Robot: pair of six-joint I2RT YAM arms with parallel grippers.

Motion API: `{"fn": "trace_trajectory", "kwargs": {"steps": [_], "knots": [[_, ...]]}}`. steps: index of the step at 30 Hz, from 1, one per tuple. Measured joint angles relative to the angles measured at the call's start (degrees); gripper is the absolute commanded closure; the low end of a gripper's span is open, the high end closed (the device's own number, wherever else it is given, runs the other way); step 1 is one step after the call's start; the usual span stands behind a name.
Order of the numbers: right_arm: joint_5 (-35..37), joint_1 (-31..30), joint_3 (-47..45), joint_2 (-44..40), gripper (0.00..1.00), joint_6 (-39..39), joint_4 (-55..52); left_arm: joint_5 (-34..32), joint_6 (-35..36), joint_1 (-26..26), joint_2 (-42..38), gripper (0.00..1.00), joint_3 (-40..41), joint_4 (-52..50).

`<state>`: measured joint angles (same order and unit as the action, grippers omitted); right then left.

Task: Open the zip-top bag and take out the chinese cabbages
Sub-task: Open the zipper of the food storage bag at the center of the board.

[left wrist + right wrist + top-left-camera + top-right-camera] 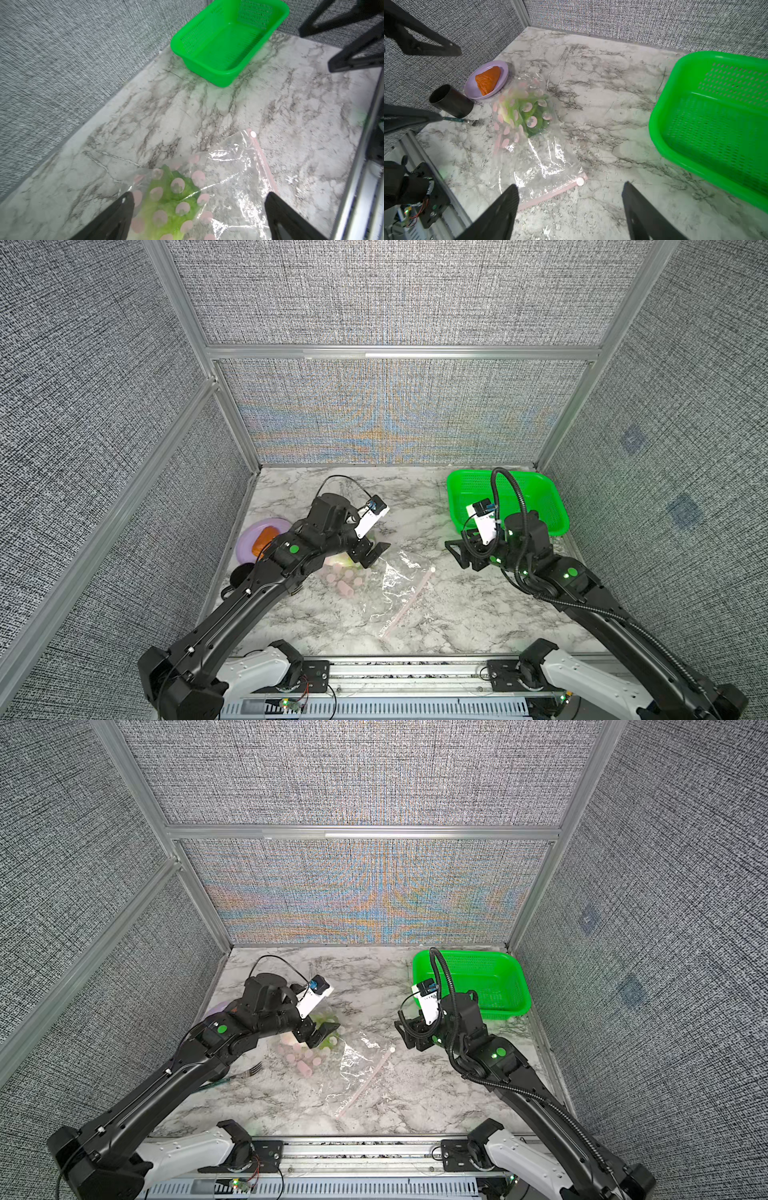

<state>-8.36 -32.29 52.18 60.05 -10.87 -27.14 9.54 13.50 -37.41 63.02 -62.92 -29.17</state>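
On the marble-patterned tabletop [457, 614], the zip-top bag [533, 158] lay flat near the centre, between the two arms. Its film was clear, crinkled and glossy, printed with pale pink round dots at one end. A straight pink zip strip [548, 194] ran along the opposite edge, ending in a small white round slider [580, 181].

The chinese cabbage [529, 116] lay inside the bag at the dotted end, seen through the film as an oval mass of crinkled yellow-green leaves.

The left tool [198, 195] hovered high above the dotted end. Its black wedge-shaped jaws stood wide apart, one on either side of the cabbage, and clamped nothing.

The right tool [570, 185] was positioned above the zip strip end of the bag. Its jaws were also spread apart and held nothing.

A bright green rectangular plastic basket [228, 37] with perforated walls stood at the far right corner, well apart from the bag. At the left edge, a shallow round lilac plate [471, 89] carried an orange wedge [488, 80]. A black cylindrical cup [450, 100] stood just beside the plate, and a fork [467, 121] lay near the cup.
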Motion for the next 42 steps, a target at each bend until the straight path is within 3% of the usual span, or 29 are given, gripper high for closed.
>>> {"fn": "trace_trajectory", "kwargs": {"steps": [2, 5, 10, 15, 18, 22, 27, 34, 42], "knots": [[-1.27, 0.0, -1.9, -1.62, 0.25, -1.9, -0.07, -1.18, -0.7, -0.04, -0.63, 0.01, 1.81, 2.86], [-2.99, 0.0, -5.88, -4.07, 0.26, -5.31, 0.0, -1.86, -1.79, -0.04, 2.93, 0.22, -0.81, 1.05], [-4.07, 0.2, -12.44, -8.24, 0.26, -11.39, -0.94, 4.33, -4.68, -0.76, 12.0, 0.32, -7.15, -8.17], [-0.02, 4.26, -13.55, -12.07, 0.26, -16.59, -3.21, 5.68, -11.26, -7.54, 15.08, 0.31, -3.21, -15.89], [3.96, 7.39, -13.31, -13.75, 0.26, -18.84, -5.01, 4.79, -16.63, -12.2, 13.22, 0.23, 0.74, -16.63], [5.57, 10.16, -13.81, -16.0, 0.27, -20.81, -5.6, -1.49, -25.81, -18.27, 11.54, 0.22, 3.58, -16.17], [4.66, 12.35, -16.22, -16.85, 0.27, -22.86, -4.98, -8.92, -34.67, -26.05, 17.79, 0.28, 3.61, -15.08], [1.88, 13.44, -17.46, -16.68, 0.29, -23.8, -3.8, -14.6, -39.52, -28.17, 31.91, 0.35, -3.74, -15.69], [1.73, 14.21, -18.1, -17.57, 0.29, -23.43, -2.69, -18.93, -42.64, -30.84, 38.88, 0.39, -7.52, -16.68]]}}
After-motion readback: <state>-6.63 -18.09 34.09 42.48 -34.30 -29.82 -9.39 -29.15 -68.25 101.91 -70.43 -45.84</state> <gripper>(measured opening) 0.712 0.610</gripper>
